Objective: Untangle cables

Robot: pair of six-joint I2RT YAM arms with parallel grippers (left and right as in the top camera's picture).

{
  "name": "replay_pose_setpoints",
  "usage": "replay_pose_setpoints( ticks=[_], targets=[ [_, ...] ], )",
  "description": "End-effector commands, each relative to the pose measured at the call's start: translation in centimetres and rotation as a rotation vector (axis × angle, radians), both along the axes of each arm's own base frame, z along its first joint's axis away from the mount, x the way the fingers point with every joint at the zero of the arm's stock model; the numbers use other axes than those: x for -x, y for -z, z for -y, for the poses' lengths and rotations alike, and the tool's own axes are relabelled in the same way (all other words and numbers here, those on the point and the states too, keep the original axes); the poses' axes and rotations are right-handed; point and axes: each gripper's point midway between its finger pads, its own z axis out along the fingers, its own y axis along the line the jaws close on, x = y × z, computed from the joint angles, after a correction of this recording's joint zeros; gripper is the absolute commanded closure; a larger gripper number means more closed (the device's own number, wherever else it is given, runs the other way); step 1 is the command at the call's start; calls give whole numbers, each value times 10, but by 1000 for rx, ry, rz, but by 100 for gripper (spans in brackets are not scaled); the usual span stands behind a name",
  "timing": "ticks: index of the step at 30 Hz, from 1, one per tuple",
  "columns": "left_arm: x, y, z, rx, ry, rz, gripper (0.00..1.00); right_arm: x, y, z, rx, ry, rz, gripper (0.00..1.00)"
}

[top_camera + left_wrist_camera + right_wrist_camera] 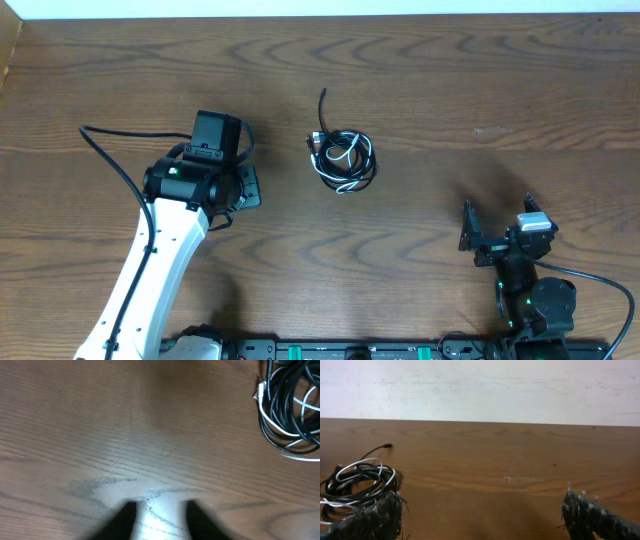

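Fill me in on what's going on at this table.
Two robot arms face a bundle of cables, several black and one white, coiled together near the middle of the wooden table. Neither arm touches it. The left gripper hovers over bare wood beside the bundle, with its fingers narrowly apart and nothing between them. The right gripper sits wide open, further off and well above the table. The bundle is not yet untangled.
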Motion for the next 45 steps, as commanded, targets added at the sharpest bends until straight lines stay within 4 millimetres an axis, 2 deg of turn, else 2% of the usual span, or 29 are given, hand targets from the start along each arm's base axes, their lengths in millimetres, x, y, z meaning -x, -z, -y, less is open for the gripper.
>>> replay_pose_setpoints(
  ticks=[1, 8, 13, 17, 22, 23, 24, 26, 28, 29, 31, 34, 41, 45],
  targets=[
    [-2, -3, 0, 5, -15, 9, 92, 0, 2, -2, 15, -11, -4, 1],
    [16, 5, 3, -1, -13, -64, 92, 0, 2, -2, 15, -11, -4, 1],
    [31, 27, 12, -7, 2, -114, 92, 0, 2, -2, 15, -11, -4, 1],
    [36, 46, 22, 14, -51, -122, 92, 0, 2, -2, 15, -11, -4, 1],
    [45, 64, 35, 29, -74, -130, 89, 0, 2, -2, 15, -11, -4, 1],
    [46, 66, 37, 30, -70, -130, 83, 0, 2, -2, 15, -11, -4, 1],
    [48, 68, 40, 29, -56, -130, 72, 0, 1, -2, 15, -11, -4, 1],
    [49, 70, 43, 29, -43, -129, 66, 0, 2, -2, 15, -11, -4, 1],
    [51, 70, 45, 27, -33, -132, 40, 0, 2, -2, 15, -11, -4, 1],
    [52, 71, 47, 27, -28, -133, 34, 0, 2, -2, 15, -11, -4, 1],
    [53, 71, 48, 30, -36, -135, 27, 0, 2, -2, 15, -11, -4, 1],
    [54, 71, 52, 37, -52, -136, 23, 0, 2, -2, 15, -11, -4, 1],
    [55, 70, 64, 65, -92, -123, 22, 0, 2, -2, 15, -11, -4, 1],
    [57, 70, 72, 97, -179, -124, 22, 0, 2, -2, 15, -11, -4, 1]
  ],
)
